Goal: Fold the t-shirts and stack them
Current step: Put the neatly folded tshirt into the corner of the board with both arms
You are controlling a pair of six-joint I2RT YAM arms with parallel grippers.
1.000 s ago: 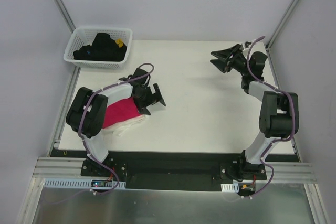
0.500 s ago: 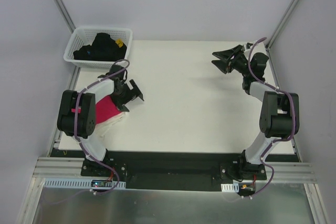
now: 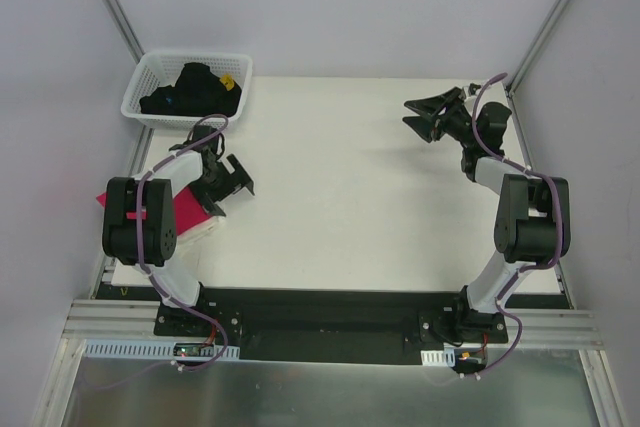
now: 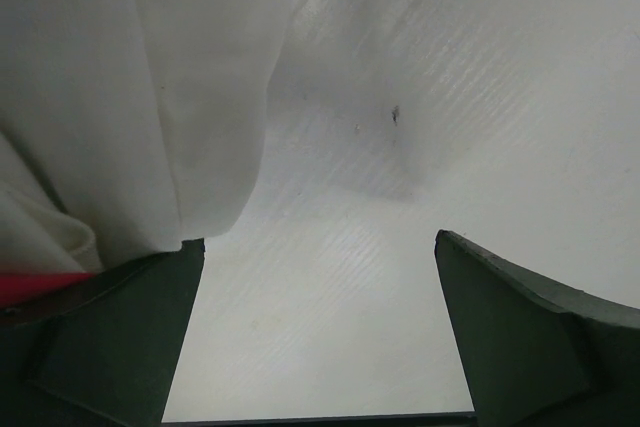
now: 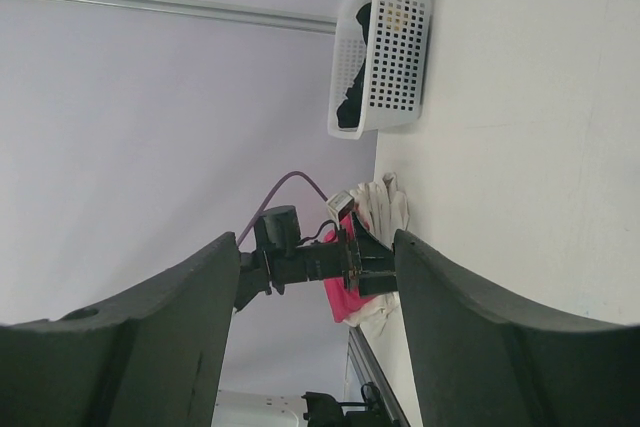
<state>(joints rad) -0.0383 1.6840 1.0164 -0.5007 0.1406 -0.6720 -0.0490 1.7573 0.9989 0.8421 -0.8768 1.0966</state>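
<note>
Left gripper (image 3: 232,190), jaws spread, sits just beside the magenta t-shirt (image 3: 185,215).

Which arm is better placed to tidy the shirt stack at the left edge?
Left: the left end effector is open beside the magenta shirt and cream shirt; the right end effector is across the table.

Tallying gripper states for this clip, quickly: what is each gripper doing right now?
Left gripper: open, nothing between its fingers; the cream-white shirt lies against one side.
Right gripper: open, holding nothing.
</note>
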